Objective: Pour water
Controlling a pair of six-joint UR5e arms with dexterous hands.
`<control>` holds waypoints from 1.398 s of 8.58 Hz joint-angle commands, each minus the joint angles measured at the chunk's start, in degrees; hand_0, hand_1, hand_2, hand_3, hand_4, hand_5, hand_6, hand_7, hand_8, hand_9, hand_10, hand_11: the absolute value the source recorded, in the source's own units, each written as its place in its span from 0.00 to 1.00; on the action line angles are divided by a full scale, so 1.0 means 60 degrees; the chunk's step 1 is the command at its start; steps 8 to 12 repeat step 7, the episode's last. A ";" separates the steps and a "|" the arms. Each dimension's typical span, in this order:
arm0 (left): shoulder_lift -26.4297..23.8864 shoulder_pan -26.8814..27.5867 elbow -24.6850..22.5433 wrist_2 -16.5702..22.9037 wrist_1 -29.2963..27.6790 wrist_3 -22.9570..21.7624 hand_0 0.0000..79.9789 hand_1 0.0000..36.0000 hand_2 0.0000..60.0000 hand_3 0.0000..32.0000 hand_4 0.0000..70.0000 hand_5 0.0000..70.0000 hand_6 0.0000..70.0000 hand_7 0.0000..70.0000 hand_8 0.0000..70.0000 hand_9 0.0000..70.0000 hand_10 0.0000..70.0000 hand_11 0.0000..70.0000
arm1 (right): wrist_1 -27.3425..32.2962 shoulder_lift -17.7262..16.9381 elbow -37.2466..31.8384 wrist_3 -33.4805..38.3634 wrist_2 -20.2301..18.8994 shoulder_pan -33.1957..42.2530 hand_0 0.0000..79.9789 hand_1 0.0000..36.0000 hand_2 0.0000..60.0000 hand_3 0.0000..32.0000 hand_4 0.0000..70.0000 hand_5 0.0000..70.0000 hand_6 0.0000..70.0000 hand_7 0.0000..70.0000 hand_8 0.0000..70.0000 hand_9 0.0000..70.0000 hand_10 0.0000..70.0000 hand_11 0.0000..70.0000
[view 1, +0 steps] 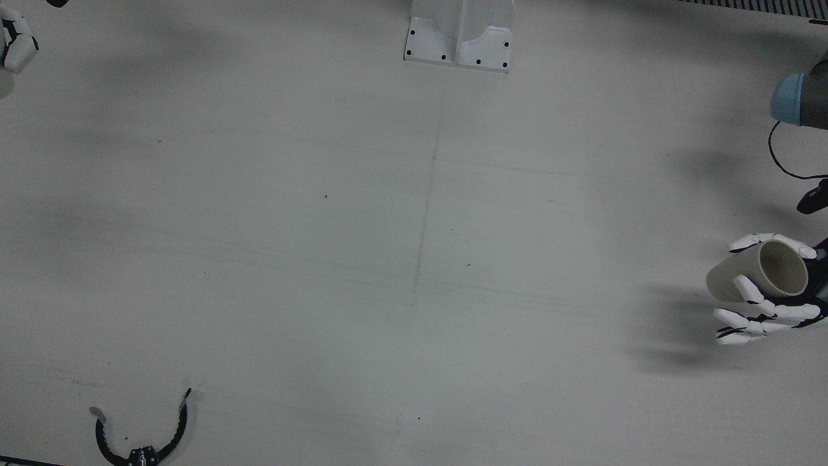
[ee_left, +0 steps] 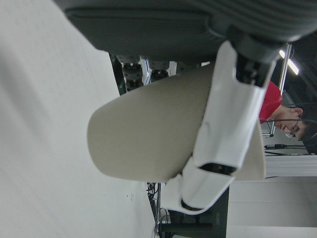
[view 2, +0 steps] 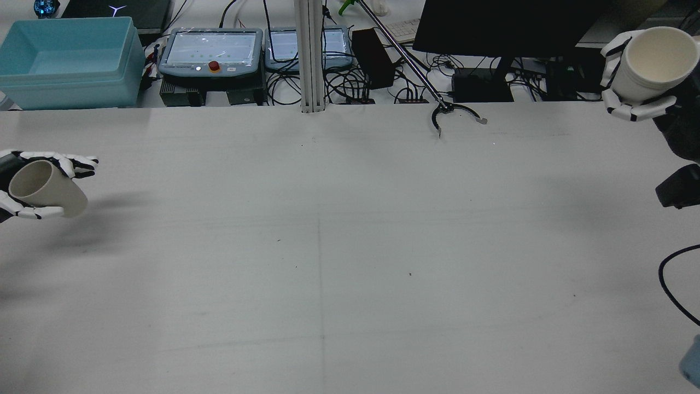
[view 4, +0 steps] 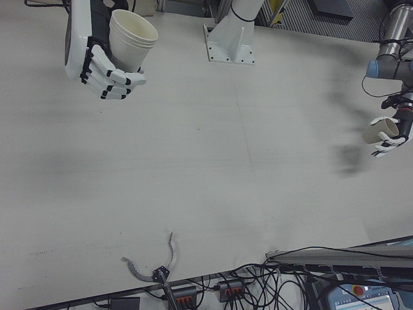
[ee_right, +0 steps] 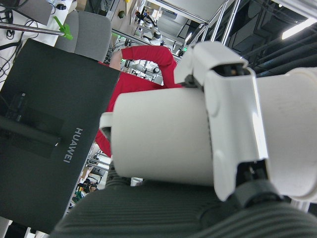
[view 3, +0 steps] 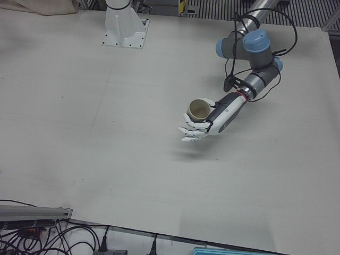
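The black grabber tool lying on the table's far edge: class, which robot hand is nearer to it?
Right. The right hand holds its white cup aloft nearer the grabber tool; the left hand sits across the table.

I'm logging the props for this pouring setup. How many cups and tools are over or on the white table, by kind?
Beige cup, in the left hand, upright: 1
White cup, in the right hand, upright: 1
Black grabber claw lying at the table edge: 1
Total: 3
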 commanded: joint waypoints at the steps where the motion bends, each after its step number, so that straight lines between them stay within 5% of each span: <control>1: 0.1077 -0.0672 0.0781 0.0007 -0.1213 -0.0176 1.00 1.00 1.00 0.00 1.00 1.00 0.46 0.37 0.24 0.22 0.17 0.28 | 0.4447 -0.0795 -0.3485 0.1372 -0.0678 0.0138 1.00 1.00 1.00 0.00 0.36 0.65 0.66 0.71 0.61 0.78 0.63 0.95; 2: 0.1225 -0.0731 0.1305 -0.0022 -0.1650 -0.0133 1.00 1.00 1.00 0.00 1.00 1.00 0.44 0.36 0.24 0.22 0.17 0.28 | 0.6309 -0.0737 -0.5361 0.1843 -0.0639 0.0109 1.00 1.00 1.00 0.00 0.40 0.67 0.68 0.73 0.61 0.79 0.63 0.94; 4: 0.1255 -0.0848 0.2142 -0.0051 -0.2267 0.0115 1.00 1.00 1.00 0.00 1.00 1.00 0.42 0.35 0.23 0.21 0.17 0.28 | 0.7920 -0.0693 -0.7437 0.1994 -0.0595 0.0021 1.00 1.00 1.00 0.00 0.45 0.68 0.70 0.74 0.63 0.81 0.64 0.96; 7: 0.1226 -0.0819 0.2816 -0.0081 -0.2912 0.0716 1.00 1.00 1.00 0.00 1.00 1.00 0.42 0.35 0.23 0.21 0.17 0.27 | 0.8320 -0.0199 -0.9462 0.2638 -0.0361 0.0021 1.00 1.00 1.00 0.00 0.39 0.62 0.64 0.68 0.65 0.84 0.67 1.00; 12: 0.1226 -0.0819 0.2816 -0.0081 -0.2912 0.0716 1.00 1.00 1.00 0.00 1.00 1.00 0.42 0.35 0.23 0.21 0.17 0.27 | 0.8320 -0.0199 -0.9462 0.2638 -0.0361 0.0021 1.00 1.00 1.00 0.00 0.39 0.62 0.64 0.68 0.65 0.84 0.67 1.00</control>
